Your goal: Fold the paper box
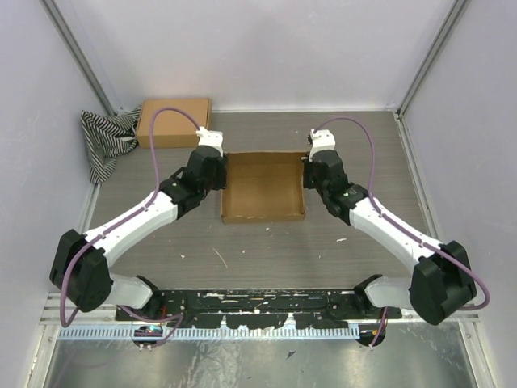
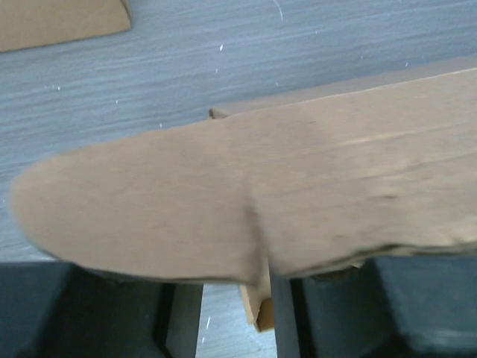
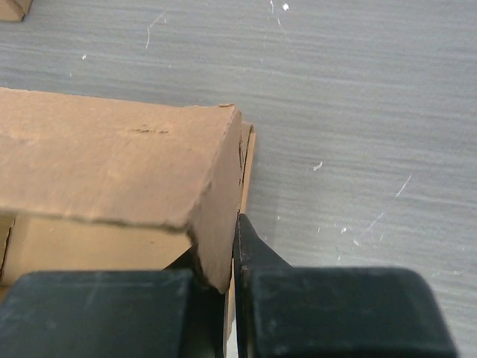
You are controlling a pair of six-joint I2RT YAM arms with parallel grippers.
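The paper box (image 1: 262, 190) lies in the middle of the table as a shallow open tray of brown cardboard. My left gripper (image 1: 222, 170) is at its left wall. In the left wrist view a wide flap of the box (image 2: 298, 186) fills the frame. The left gripper (image 2: 235, 298) stands open below it, a cardboard edge next to its right finger and bare table showing in the gap. My right gripper (image 1: 309, 171) is at the right wall. In the right wrist view the gripper (image 3: 232, 250) is shut on the folded side wall of the box (image 3: 112, 156).
A second brown cardboard box (image 1: 174, 121) stands at the back left; its corner shows in the left wrist view (image 2: 52, 19). A striped cloth (image 1: 105, 139) lies next to it against the left wall. White walls enclose the table.
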